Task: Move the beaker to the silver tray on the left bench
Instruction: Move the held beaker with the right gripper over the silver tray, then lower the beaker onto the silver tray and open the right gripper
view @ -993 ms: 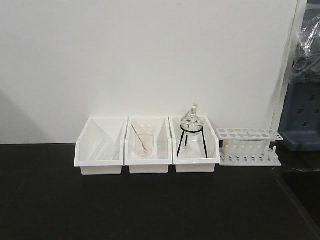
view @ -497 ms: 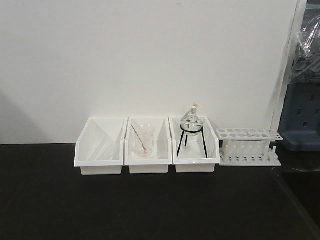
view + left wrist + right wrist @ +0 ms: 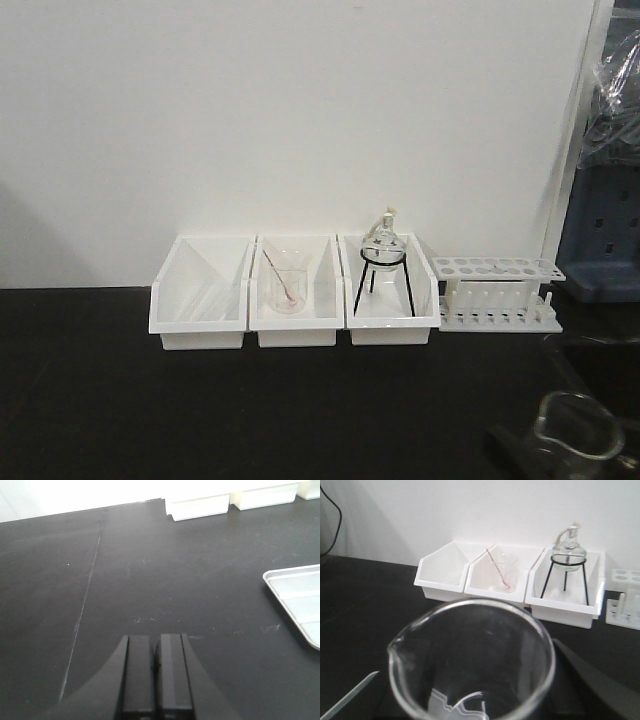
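Newly in front view at 5 o'clock, the beaker (image 3: 575, 426) rides in the right gripper (image 3: 470, 700), jaws clamped on it. The left gripper (image 3: 152, 680) has its jaws together, with the silver tray (image 3: 300, 605) at its 3 o'clock.

- We are facing a plain white wall (image 3: 300, 110) meeting a matte black tabletop (image 3: 200, 410).
- We are seeing a thin seam (image 3: 82, 615) running across that tabletop.
- At far right a blue cabinet (image 3: 600, 240) is standing, clear plastic sheeting (image 3: 618, 90) hanging above it.

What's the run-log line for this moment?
right gripper: shut on beaker | left gripper: shut, empty | silver tray: beaker not yet on it
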